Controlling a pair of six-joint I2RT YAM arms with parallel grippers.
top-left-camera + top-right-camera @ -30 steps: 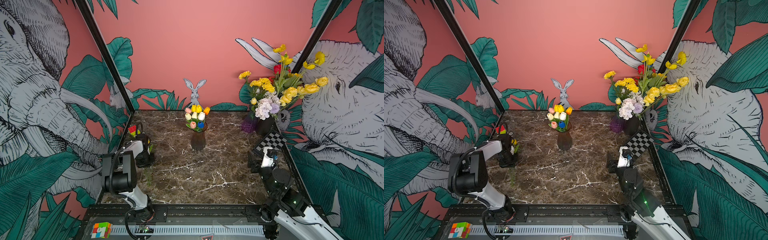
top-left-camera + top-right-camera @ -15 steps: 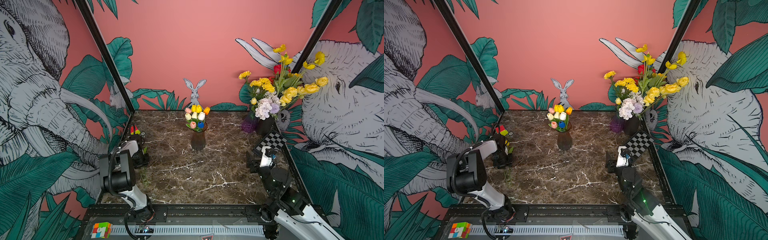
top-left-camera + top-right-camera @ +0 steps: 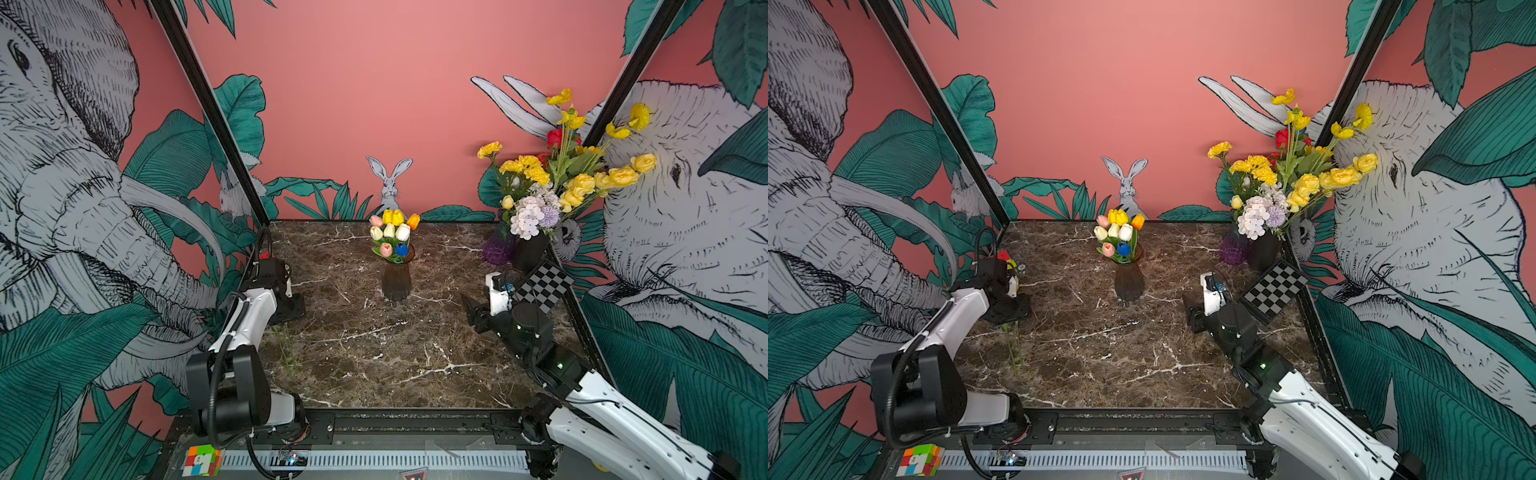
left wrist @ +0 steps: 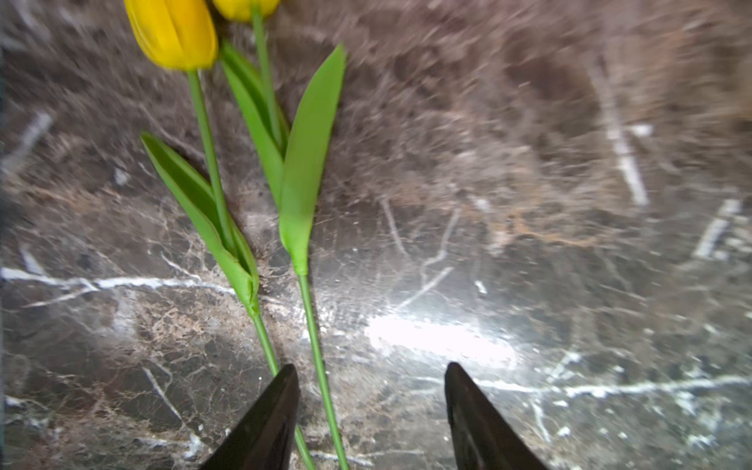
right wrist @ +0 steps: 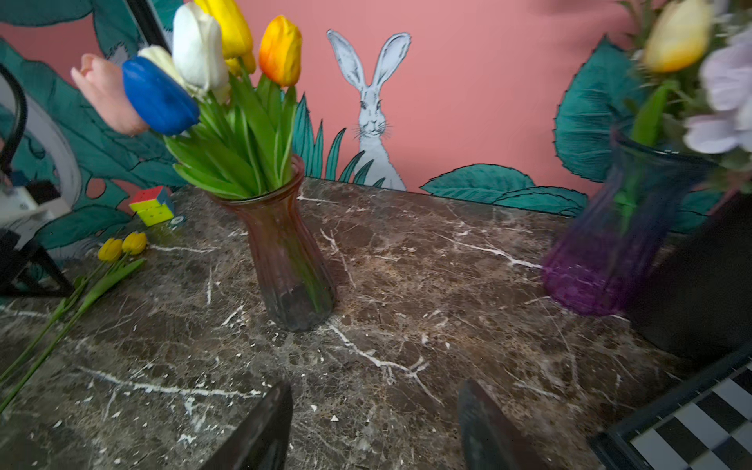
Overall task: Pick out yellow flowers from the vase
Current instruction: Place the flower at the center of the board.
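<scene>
Yellow flowers (image 5: 122, 246): two tulips down flat on the marble table (image 3: 374, 353), side by side, lower left in the right wrist view. Only their stems visible in both top views, left of centre, just below the left gripper (image 4: 370, 366). Two more yellow tulips (image 3: 392, 216) upright at the back of the mixed bunch in the brown vase (image 3: 397, 282), centre of frame. Further yellow pompom and ruffled heads in the tall bouquet (image 3: 582, 185), upper right.

Change within the last second: left gripper gone from pinched shut to clearly parted. Now gripping nothing; one stem on the table between the fingers, the other running under one finger. Read as a release, so that arm free for another pick. Right gripper (image 5: 376, 384) likewise parted and empty, well above the table, facing the vase. Task judged partway: yellow heads left in the bunch.

Materials: petals smooth, waxy-looking, closed egg shapes. Stems thin, long, green; leaves lance-shaped, wrapped at the base. Probably light, apt to roll. Vase ribbed tinted glass, waisted, flared lip; probably easy to tip if a stem drags. Table polished, dark brown, white veining, bright glare patch.
</scene>
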